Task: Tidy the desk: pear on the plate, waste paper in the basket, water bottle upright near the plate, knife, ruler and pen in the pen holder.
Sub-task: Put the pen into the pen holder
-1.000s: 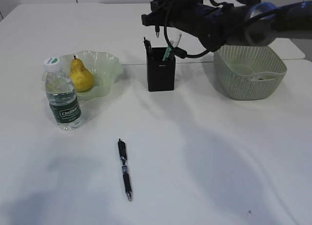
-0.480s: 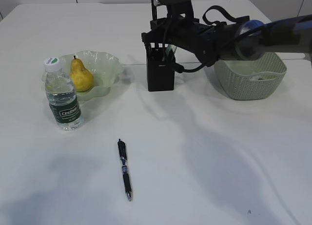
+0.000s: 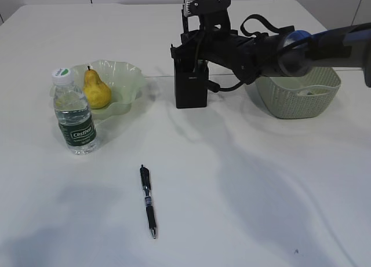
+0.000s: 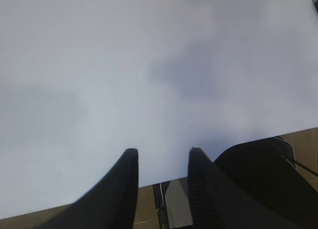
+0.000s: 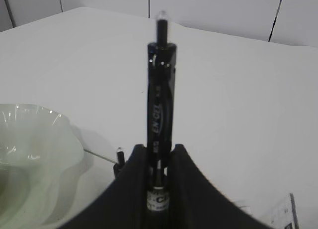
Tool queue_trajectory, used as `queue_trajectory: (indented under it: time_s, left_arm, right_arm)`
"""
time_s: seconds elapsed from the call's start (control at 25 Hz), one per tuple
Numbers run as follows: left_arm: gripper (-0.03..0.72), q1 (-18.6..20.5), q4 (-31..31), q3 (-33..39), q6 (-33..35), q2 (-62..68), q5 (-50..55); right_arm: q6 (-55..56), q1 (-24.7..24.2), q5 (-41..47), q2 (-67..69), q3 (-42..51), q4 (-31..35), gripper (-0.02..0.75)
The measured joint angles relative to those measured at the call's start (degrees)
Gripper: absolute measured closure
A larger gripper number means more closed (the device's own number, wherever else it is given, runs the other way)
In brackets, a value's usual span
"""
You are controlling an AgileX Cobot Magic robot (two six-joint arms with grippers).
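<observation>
Black pen stood upright, clamped in the right claw directly above the pen holder. Left claw hung with jaws apart, holding nothing, over bare desk. Pear lay on the plate; water bottle stood upright at the plate's 7 o'clock. A second pen lay on the desk. Basket sat at the holder's 3 o'clock.
</observation>
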Motion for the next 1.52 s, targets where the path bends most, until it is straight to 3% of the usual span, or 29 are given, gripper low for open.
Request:
queue_trajectory:
  time_s: [0.36,0.68,0.88,1.24,1.52]
  left_arm:
    - [0.449,0.0,-1.2,0.0,0.0,0.0,-0.1]
    - [0.449,0.0,-1.3,0.0,0.0,0.0,-0.1]
    - [0.449,0.0,-1.3,0.0,0.0,0.0,-0.1]
    - [0.449,0.0,-1.4,0.0,0.0,0.0,0.1]
    - [0.449,0.0,-1.6,0.0,0.0,0.0,0.1]
  right_arm:
    - [-0.2,0.0,2.5,0.0,0.0,0.0,0.594]
    - [0.2,0.0,8.0,0.0,0.0,1.6,0.439]
    - [0.3,0.0,12.1,0.0,0.0,2.2,0.410]
    - [0.5,0.0,29.8,-7.5,-5.6,3.5,0.406]
    - [0.7,-0.1,50.7,-11.8,-12.0,13.9,0.406]
